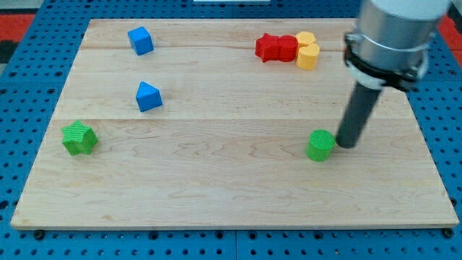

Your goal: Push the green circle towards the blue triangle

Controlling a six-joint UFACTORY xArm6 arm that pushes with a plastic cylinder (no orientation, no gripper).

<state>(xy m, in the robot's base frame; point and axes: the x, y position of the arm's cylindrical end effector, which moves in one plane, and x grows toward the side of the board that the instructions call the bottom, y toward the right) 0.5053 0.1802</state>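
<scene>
Camera view: wooden board (pixel 231 195) seen from above and in front, on a blue pegboard (pixel 22 87).
Arm end: no hand, nothing to open or close, nothing gripped; only a straight dark rod (pixel 359 115) below a grey cylinder housing (pixel 393 32), coming down from the view's top right.
My tip (pixel 348 144): down on the board, just beside the green circle at its 3 o'clock; touching or a hair apart, cannot tell.
Green circle (pixel 320 144): low right of board centre, upright, standing alone.
Blue triangle (pixel 149 96): left half of the board, at about 10 o'clock from the green circle and well apart from it.
Blue cube (pixel 141 40): at 12 o'clock from the blue triangle, near the board's top edge.
Green star-shaped block (pixel 79 137): near the left edge, at roughly 8 o'clock from the blue triangle.
Red blocks (pixel 277 48): two pressed together near the top edge, at about 11 o'clock from the green circle; exact shapes hard to tell.
Yellow blocks (pixel 307 50): two rounded pieces, one behind the other, touching the red blocks at their 3 o'clock side.
</scene>
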